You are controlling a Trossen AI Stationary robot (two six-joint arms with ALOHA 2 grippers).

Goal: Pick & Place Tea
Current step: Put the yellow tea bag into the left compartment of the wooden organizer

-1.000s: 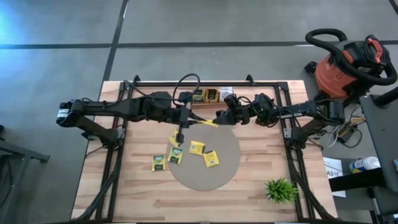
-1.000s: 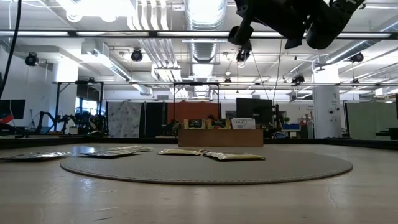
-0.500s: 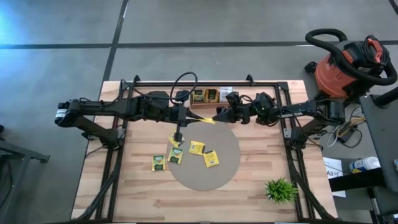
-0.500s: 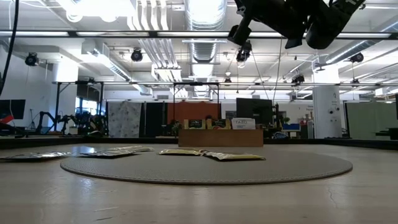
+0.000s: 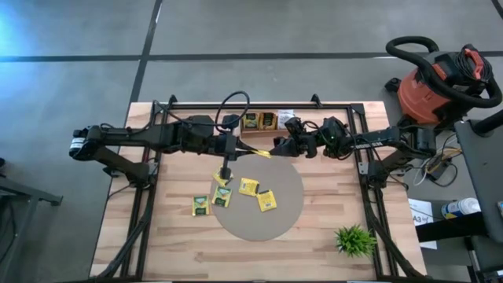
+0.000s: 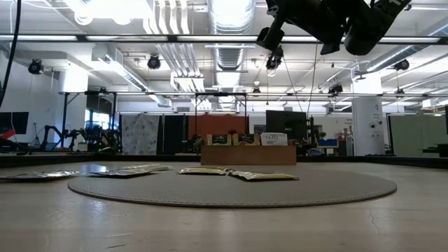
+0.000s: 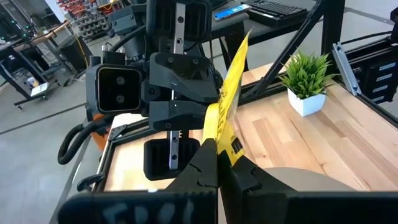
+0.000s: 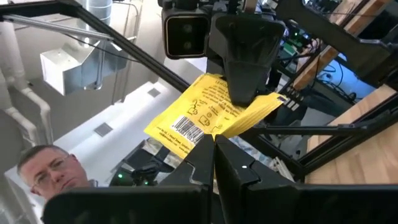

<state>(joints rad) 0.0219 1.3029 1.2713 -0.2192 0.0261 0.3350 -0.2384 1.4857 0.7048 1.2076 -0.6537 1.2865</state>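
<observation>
Just above centre in the high view, your left gripper (image 5: 238, 150) and right gripper (image 5: 274, 148) both pinch the same flat yellow tea packet (image 5: 258, 152) in mid-air, likely a handover. Below, five yellow packets (image 5: 249, 186) lie around the round grey mat (image 5: 287, 212); the brown wooden tray (image 5: 263, 121) waits above, probably the destination.

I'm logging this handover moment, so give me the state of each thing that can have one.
Left gripper: shut on held packet.
Right gripper: shut on held packet.
Held packet: yellow, in the air between both grippers, pinched at opposite ends.
Other packets: lying flat, loose, on or near the round mat.
Tray: holds packets, at the table's far edge.
</observation>
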